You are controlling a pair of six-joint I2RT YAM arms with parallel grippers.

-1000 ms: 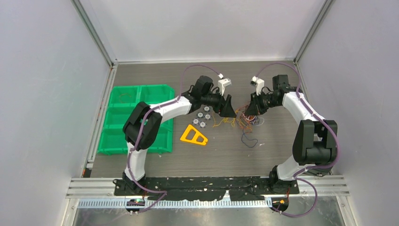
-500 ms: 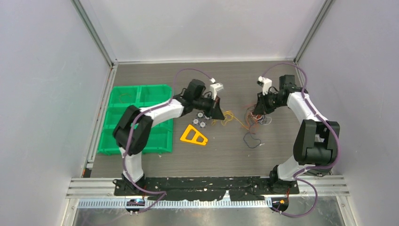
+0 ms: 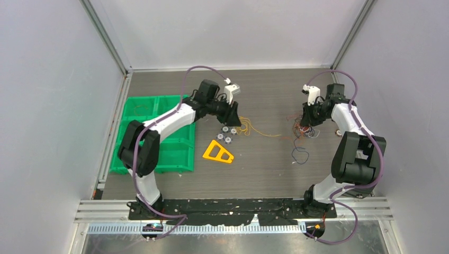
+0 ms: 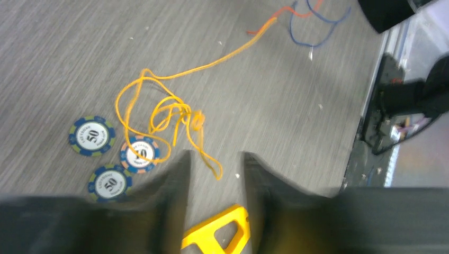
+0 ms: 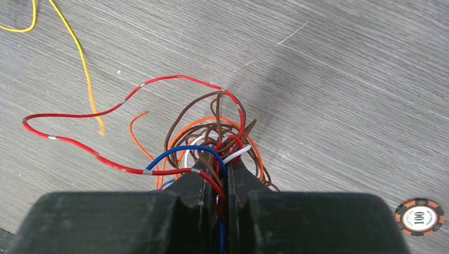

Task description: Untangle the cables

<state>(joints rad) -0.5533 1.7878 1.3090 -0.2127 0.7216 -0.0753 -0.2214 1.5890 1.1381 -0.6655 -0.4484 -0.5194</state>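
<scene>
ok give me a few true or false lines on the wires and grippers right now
The right gripper is shut on the wire bundle. True.
Some poker chips lie by the yellow wire. True.
The left gripper clamps the yellow wire. False: its jaws are open, the wire lying on the table.
The yellow triangle sits in the green tray. False: it lies on the table beside the tray.

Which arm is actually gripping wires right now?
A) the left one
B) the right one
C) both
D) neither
B: the right jaws are shut on the cable bundle, while the left jaws stand apart above the loose yellow cable, clamping nothing.
</scene>
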